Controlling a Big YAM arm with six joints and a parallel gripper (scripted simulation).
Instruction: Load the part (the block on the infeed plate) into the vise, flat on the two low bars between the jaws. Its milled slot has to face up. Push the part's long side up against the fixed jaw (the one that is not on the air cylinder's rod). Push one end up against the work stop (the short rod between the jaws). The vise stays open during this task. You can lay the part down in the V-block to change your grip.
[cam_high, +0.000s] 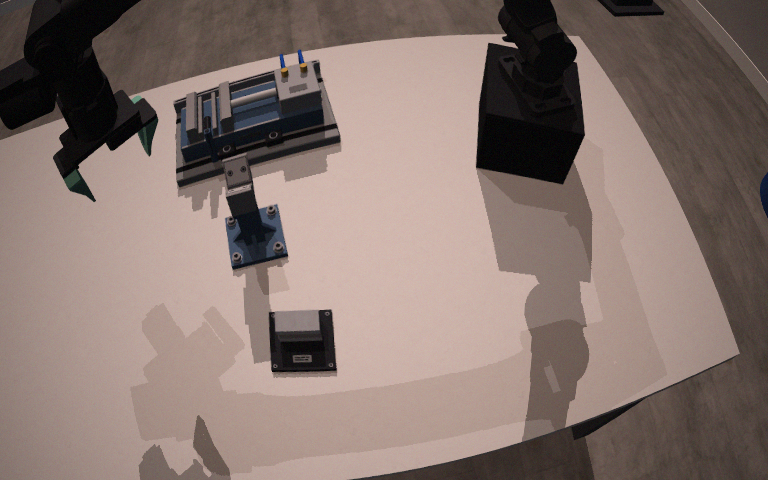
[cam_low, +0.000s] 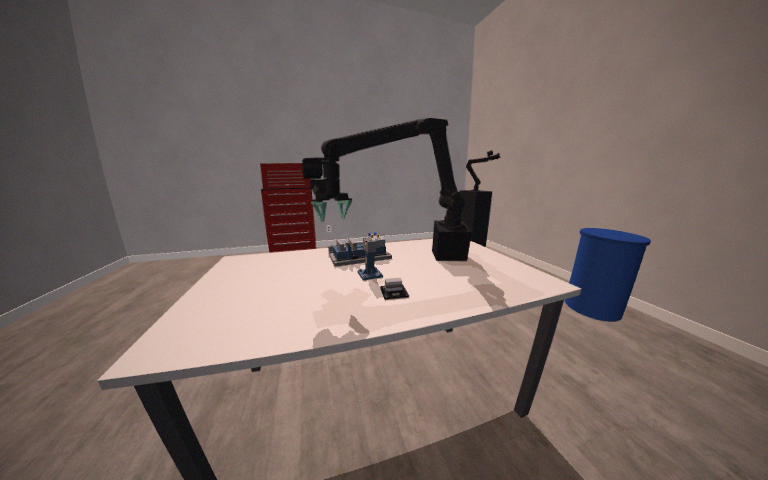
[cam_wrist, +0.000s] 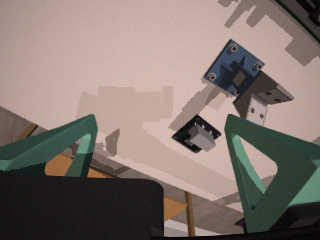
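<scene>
The part (cam_high: 298, 322) is a grey block lying on the black infeed plate (cam_high: 302, 342) near the table's front; it also shows in the exterior view (cam_low: 393, 281) and in the wrist view (cam_wrist: 200, 135). The vise (cam_high: 253, 116) stands at the back of the table with its jaws apart and nothing between them. The V-block (cam_high: 240, 181) sits on a post with a blue base (cam_high: 256, 236) in front of the vise. My gripper (cam_high: 116, 164) (cam_wrist: 161, 121) hangs high above the table to the left of the vise, green fingers wide open and empty.
The arm's black base block (cam_high: 529, 118) stands at the back right of the table. A blue barrel (cam_low: 607, 271) stands off the table's right end. A red tool cabinet (cam_low: 287, 206) stands by the far wall.
</scene>
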